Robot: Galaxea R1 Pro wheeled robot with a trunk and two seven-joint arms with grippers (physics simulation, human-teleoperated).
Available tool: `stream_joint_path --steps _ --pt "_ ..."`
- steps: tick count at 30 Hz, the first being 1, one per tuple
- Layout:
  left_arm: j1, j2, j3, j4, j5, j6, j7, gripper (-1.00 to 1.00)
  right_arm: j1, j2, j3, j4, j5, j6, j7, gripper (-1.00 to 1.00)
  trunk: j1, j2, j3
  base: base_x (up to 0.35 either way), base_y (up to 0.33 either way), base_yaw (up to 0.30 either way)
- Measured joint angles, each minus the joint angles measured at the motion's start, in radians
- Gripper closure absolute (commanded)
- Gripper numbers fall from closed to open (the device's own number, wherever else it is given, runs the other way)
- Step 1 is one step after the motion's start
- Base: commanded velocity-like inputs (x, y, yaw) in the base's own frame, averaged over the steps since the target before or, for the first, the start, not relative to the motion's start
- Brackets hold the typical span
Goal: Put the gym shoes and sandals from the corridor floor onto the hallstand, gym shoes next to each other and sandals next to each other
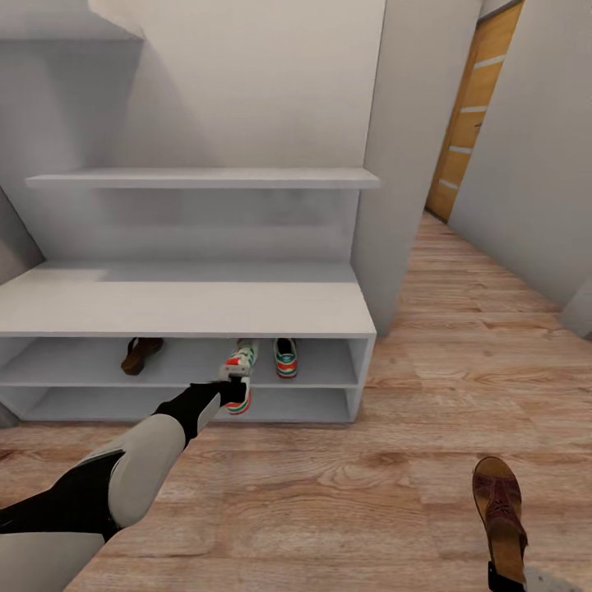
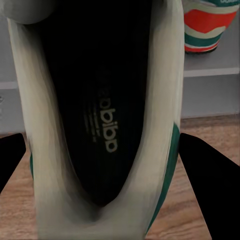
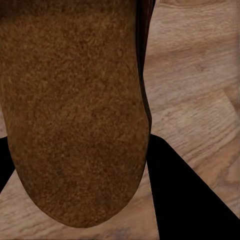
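Left pincer (image 1: 233, 390) clamps a gym shoe (image 1: 240, 374) before the hallstand (image 1: 189, 308); right pincer (image 1: 503, 575) grips a sandal (image 1: 500, 514) over the floor (image 1: 345, 493).

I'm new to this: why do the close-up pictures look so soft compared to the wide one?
Head view: even, glare-free light, faint shadows under the hallstand shelves. Left wrist view: the gym shoe sits so near that its edges smear. Right wrist view: the sandal sole is grainy, floor planks soft.
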Motion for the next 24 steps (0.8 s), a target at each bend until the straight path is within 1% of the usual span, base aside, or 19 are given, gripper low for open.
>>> stream_joint_path --steps 4,15,24 --pt "0.000 -0.001 -0.003 0.000 0.000 -0.003 0.000 1.00 0.000 0.000 0.001 -0.027 0.001 0.000 -0.001 1.00 0.000 0.000 0.000 0.000 -0.002 0.000" --pt "0.000 -0.001 0.000 0.000 0.000 -0.002 0.000 1.00 0.000 0.000 0.000 -0.042 -0.001 0.002 -0.002 1.00 0.042 -0.077 -0.047 0.000 0.000 0.000" --pt "0.000 -0.001 0.000 0.000 0.000 -0.002 0.000 1.00 0.000 0.000 0.000 -0.042 0.000 0.002 -0.003 1.00 0.042 -0.077 -0.050 0.000 0.000 0.000"
